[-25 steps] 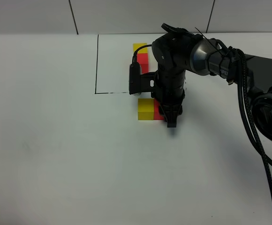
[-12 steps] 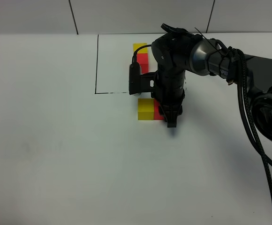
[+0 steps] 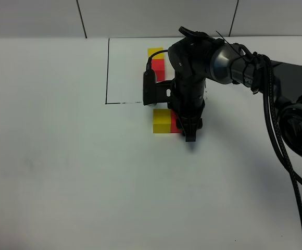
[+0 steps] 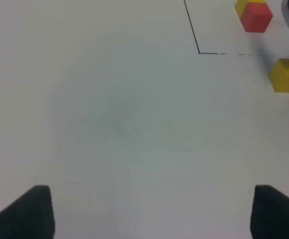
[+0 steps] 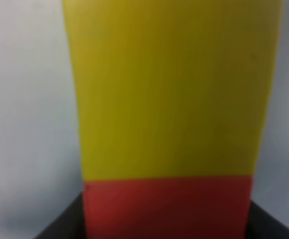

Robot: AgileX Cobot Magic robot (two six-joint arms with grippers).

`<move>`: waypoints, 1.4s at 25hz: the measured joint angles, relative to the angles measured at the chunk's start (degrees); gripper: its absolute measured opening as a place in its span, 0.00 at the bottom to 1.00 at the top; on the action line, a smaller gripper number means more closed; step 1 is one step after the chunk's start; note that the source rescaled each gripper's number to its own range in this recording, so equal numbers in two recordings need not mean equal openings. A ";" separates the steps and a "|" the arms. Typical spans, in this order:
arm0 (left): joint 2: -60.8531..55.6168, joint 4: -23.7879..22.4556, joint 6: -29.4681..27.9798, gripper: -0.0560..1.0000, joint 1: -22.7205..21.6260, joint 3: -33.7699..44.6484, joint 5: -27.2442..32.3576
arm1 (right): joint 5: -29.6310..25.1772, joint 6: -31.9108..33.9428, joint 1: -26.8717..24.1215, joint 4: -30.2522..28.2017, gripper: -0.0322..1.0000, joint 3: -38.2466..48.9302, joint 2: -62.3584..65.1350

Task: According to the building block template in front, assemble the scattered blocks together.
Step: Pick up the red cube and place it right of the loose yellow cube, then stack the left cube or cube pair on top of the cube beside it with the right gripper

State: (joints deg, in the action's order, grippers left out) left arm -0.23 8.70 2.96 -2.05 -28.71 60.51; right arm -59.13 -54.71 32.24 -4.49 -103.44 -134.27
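The building block template (image 3: 157,61) is a yellow cube joined to a red cube inside a black drawn rectangle (image 3: 108,73) at the far middle of the table. Closer to me, the scattered yellow cube (image 3: 161,121) and red cube (image 3: 175,127) sit side by side, touching. My right gripper (image 3: 188,130) points down over the red cube and hides most of it. In the right wrist view, dark fingers (image 5: 60,221) flank the red cube (image 5: 167,209), with the yellow cube (image 5: 169,89) just beyond it. The blur hides whether they press it. My left gripper (image 4: 144,214) is open over bare table.
The right arm (image 3: 234,65) and its black cable (image 3: 281,146) reach in from the right side. The left wrist view shows the template (image 4: 254,15), the rectangle's corner (image 4: 199,52) and the yellow cube (image 4: 287,74) far ahead. White table stretches left and front.
The right gripper's fingers have shifted very slightly at the red cube. The two cubes and the left gripper have not moved.
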 joint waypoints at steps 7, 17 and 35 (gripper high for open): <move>0.00 0.00 0.00 0.73 0.00 0.00 0.00 | -0.50 0.94 -0.36 0.06 0.77 0.00 3.40; 0.00 -0.04 0.00 0.73 0.00 0.00 0.00 | -4.84 20.76 -9.20 -0.06 0.85 2.59 17.76; 0.00 -0.04 0.00 0.72 0.00 0.00 0.00 | 7.06 43.74 -20.44 -1.05 0.73 33.63 42.08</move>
State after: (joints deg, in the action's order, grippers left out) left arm -0.23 8.65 2.96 -2.05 -28.71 60.51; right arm -52.08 -10.97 11.80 -5.54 -69.81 -92.19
